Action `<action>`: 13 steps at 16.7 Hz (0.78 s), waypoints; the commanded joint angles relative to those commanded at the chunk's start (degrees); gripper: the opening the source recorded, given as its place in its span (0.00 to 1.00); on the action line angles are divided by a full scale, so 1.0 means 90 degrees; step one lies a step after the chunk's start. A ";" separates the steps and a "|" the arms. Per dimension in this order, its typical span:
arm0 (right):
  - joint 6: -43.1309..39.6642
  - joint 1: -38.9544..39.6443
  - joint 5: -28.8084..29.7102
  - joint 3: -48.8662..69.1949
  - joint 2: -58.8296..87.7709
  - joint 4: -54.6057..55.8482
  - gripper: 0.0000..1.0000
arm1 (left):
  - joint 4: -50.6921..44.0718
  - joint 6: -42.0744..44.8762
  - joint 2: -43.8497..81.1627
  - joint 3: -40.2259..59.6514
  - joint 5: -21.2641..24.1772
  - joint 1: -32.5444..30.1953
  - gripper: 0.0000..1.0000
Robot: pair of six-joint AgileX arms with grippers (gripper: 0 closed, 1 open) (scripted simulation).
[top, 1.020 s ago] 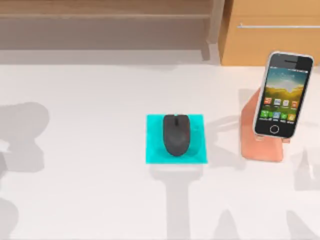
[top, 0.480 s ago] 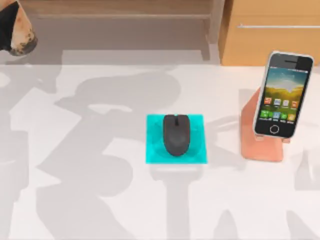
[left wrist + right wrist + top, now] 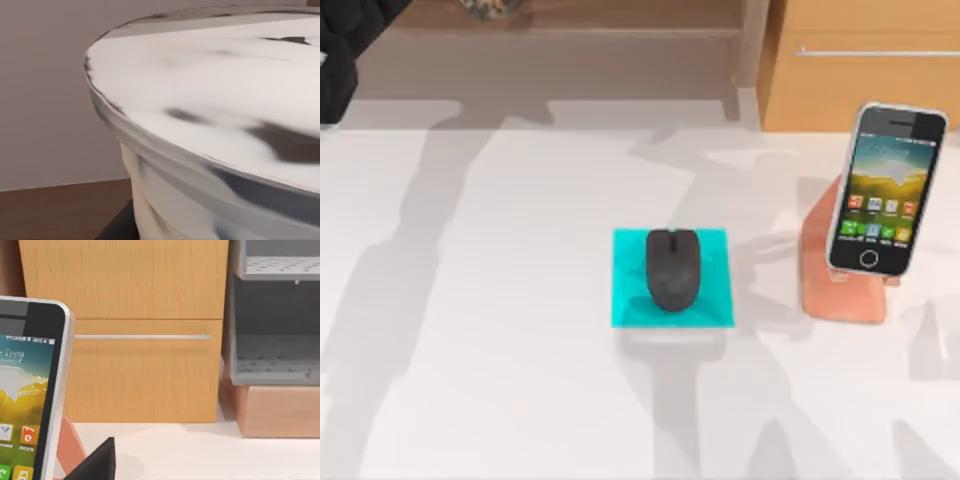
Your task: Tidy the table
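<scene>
The white table (image 3: 500, 350) holds a black mouse (image 3: 672, 268) on a cyan mat (image 3: 630, 300) at its middle. At the right, a phone (image 3: 886, 188) leans on a salmon stand (image 3: 820, 290). My left arm (image 3: 338, 45) is at the far left corner. It carries a round, brown-speckled container (image 3: 492, 8) over the shelf at the back. In the left wrist view the container's white lid (image 3: 210, 90) is very close, above one dark part of my left gripper (image 3: 117, 227). My right gripper (image 3: 100, 462) is low beside the phone (image 3: 25, 390).
A light-brown wooden cabinet (image 3: 865, 85) with a metal handle (image 3: 875, 52) stands at the back right, behind the phone. An open wooden shelf (image 3: 570, 60) runs along the back left. In the right wrist view a grey shelf unit (image 3: 275, 315) stands beside the cabinet.
My left arm has come into view at the far left with the container. It has swung the container to the right, over the back shelf. Mouse, mat and phone have not moved.
</scene>
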 joint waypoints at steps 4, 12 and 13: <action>0.0000 0.0000 0.0000 0.0000 0.0000 0.0000 1.00 | -0.0900 0.0216 0.0513 0.1048 -0.2116 -0.0995 0.00; 0.0000 0.0000 0.0000 0.0000 0.0000 0.0000 1.00 | -0.1838 0.0660 0.1262 0.2238 -0.4475 -0.1831 0.00; 0.0000 0.0000 0.0000 0.0000 0.0000 0.0000 1.00 | -0.1842 0.0663 0.1265 0.2242 -0.4483 -0.1834 0.00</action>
